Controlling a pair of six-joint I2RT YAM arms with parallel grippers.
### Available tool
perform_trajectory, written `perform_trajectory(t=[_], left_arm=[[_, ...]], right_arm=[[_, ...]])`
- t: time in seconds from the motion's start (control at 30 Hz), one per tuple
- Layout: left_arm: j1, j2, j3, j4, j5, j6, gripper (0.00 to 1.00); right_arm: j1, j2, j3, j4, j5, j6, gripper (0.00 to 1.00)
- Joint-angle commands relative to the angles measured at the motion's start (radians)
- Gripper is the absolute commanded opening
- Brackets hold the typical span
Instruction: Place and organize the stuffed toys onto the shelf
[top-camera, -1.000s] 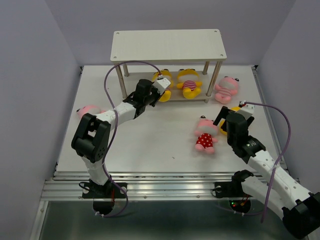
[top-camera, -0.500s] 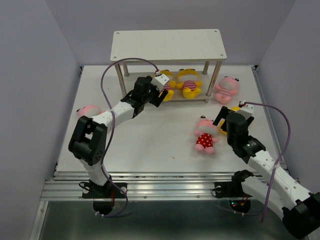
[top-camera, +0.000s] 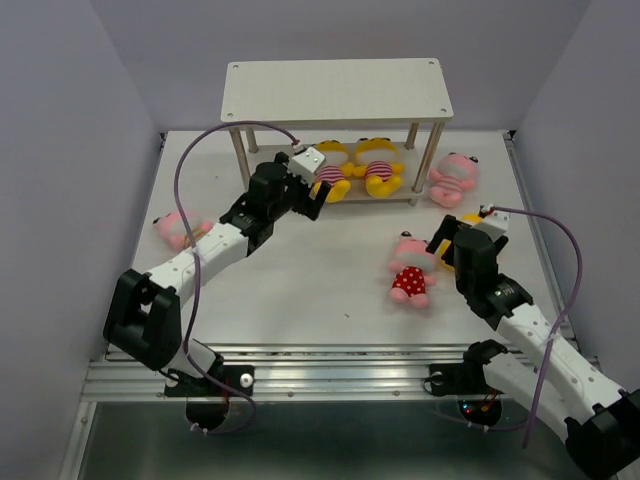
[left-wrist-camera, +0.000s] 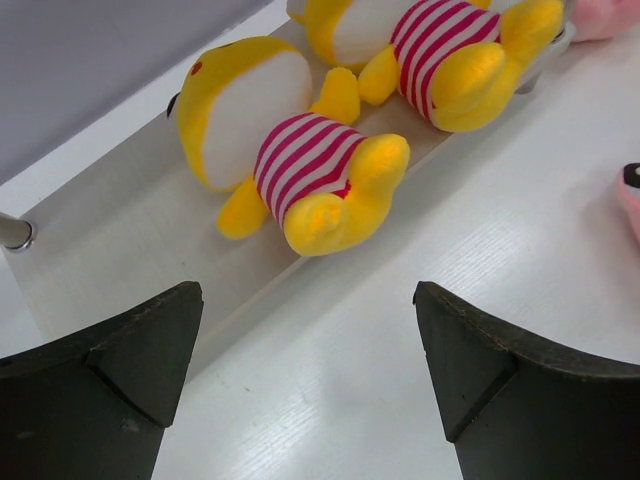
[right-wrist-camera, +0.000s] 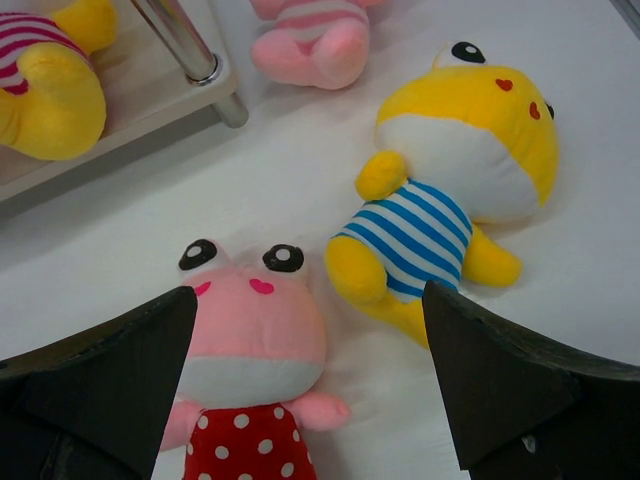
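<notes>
Your right tool (right-wrist-camera: 307, 292), spread and empty, hangs nearest the blue-striped yellow toy (right-wrist-camera: 440, 200): it lies ahead-right on the counter (right-wrist-camera: 290, 190), head farthest, feet slanting back toward you

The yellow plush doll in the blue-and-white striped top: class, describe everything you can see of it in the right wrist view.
The yellow plush doll in the blue-and-white striped top looks soft and fleecy. It has a big round head with a white face patch, one black eye showing, small red hearts, and stubby yellow arms and legs. It lies on its back on the white table, feet towards the pink plush doll in red polka dots. Nothing grips it.
</notes>
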Motion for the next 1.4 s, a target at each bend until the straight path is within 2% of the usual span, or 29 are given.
perform_trajectory(t=[0.0, 0.1, 0.17, 0.23, 0.27, 0.37, 0.47, 0.63, 0.8, 0.97, 1.1, 1.3, 1.37], left_arm=[[-0.014, -0.129, -0.063, 0.036, -0.031, -0.135, 0.99], [-0.017, -0.232, -0.133, 0.027, -0.081, -0.358, 0.99], [-0.019, -0.277, -0.157, -0.019, -0.089, -0.445, 0.99], [-0.019, -0.347, -0.203, -0.051, -0.173, -0.535, 0.99], [-0.019, -0.37, -0.217, -0.065, -0.23, -0.636, 0.99], [-0.019, -0.435, -0.24, -0.132, -0.264, -0.762, 0.99], [-0.02, -0.516, -0.283, -0.18, -0.279, -0.815, 0.99], [-0.02, -0.616, -0.388, -0.185, -0.275, -0.855, 0.99], [-0.02, -0.651, -0.441, -0.183, -0.239, -0.869, 0.99], [-0.02, -0.628, -0.452, -0.157, -0.221, -0.855, 0.99], [-0.02, -0.59, -0.449, -0.131, -0.196, -0.841, 0.99], [-0.02, -0.552, -0.456, -0.091, -0.163, -0.815, 0.99], [-0.02, -0.545, -0.459, -0.077, -0.16, -0.81, 0.99]], right_arm=[[0.002, -0.008, 0.045, -0.059, 0.037, 0.056, 1.0], [0.002, 0.026, 0.08, -0.145, 0.077, 0.136, 1.0], [0.002, 0.046, 0.095, -0.194, 0.079, 0.184, 1.0], [0.002, 0.086, 0.126, -0.219, 0.056, 0.207, 1.0], [-0.013, 0.098, 0.138, -0.242, 0.053, 0.217, 1.0], [-0.074, 0.138, 0.165, -0.243, 0.001, 0.239, 1.0], [-0.134, 0.161, 0.195, -0.245, -0.053, 0.239, 1.0], [-0.234, 0.19, 0.226, -0.245, -0.103, 0.216, 1.0], [-0.36, 0.216, 0.22, -0.242, -0.169, 0.222, 1.0], [-0.589, 0.236, 0.159, -0.224, -0.365, 0.202, 1.0], [-0.694, 0.265, 0.088, -0.174, -0.522, 0.191, 1.0], [-0.713, 0.321, 0.047, -0.122, -0.544, 0.185, 0.99], [-0.713, 0.328, 0.034, -0.108, -0.541, 0.19, 0.95]])
